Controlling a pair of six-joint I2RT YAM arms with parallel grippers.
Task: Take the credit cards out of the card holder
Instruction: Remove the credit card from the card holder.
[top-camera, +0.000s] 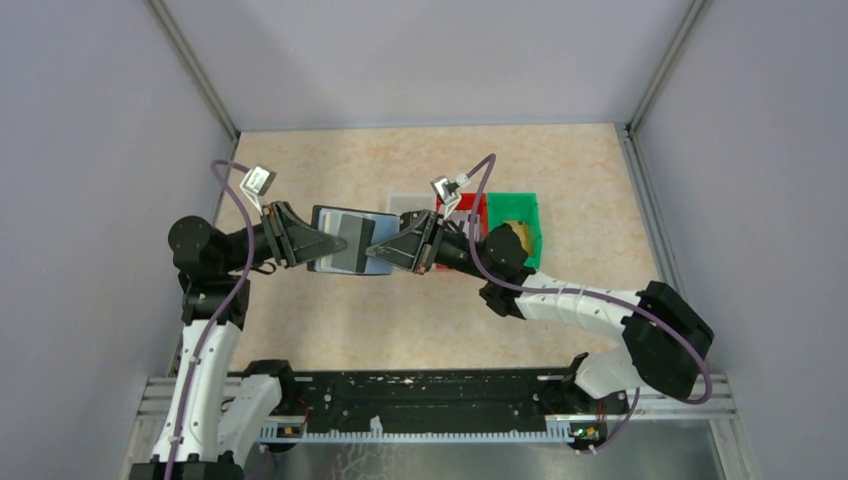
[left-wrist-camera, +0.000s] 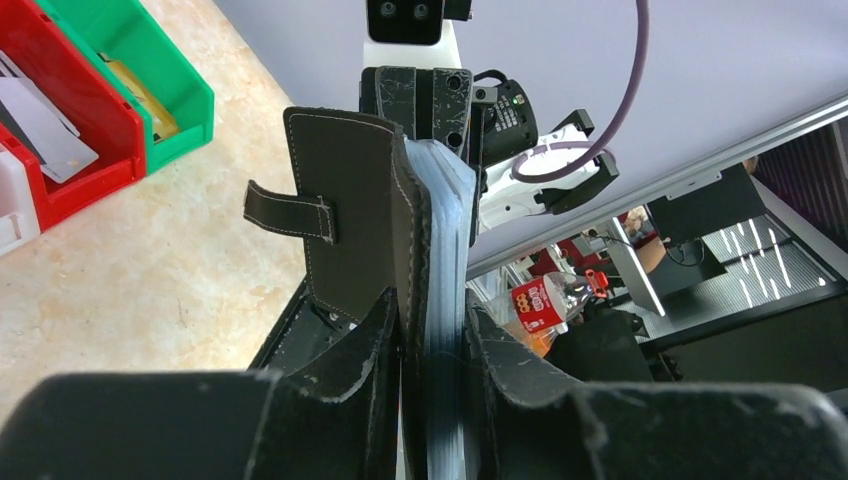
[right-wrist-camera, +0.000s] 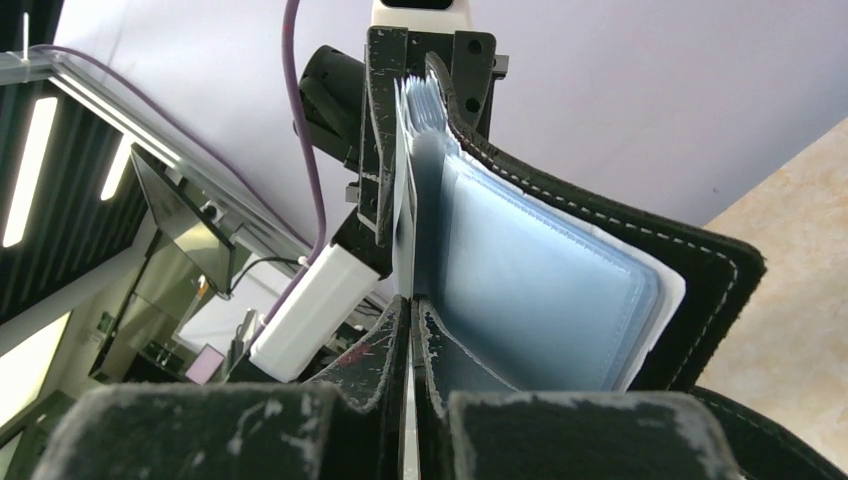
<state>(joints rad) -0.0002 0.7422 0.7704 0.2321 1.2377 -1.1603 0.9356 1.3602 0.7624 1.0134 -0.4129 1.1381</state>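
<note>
The black card holder (top-camera: 345, 245) hangs in the air between my two grippers, open, with its grey-blue slots facing up. My left gripper (top-camera: 312, 242) is shut on its left edge; in the left wrist view (left-wrist-camera: 432, 310) the jaws clamp the black cover (left-wrist-camera: 350, 220) and the blue sleeves, with the snap-tab strap (left-wrist-camera: 290, 210) sticking out left. My right gripper (top-camera: 378, 250) is shut on a thin pale sheet (right-wrist-camera: 405, 200) at the holder's right edge, seen edge-on beside the blue sleeves (right-wrist-camera: 540, 290). I cannot tell whether it is a card or a sleeve.
Behind the right gripper stand a red bin (top-camera: 478, 208), a green bin (top-camera: 522, 212) and a white bin (top-camera: 405, 203). In the left wrist view grey-white cards (left-wrist-camera: 40, 125) lie in the red bin and a gold card (left-wrist-camera: 140, 92) in the green bin.
</note>
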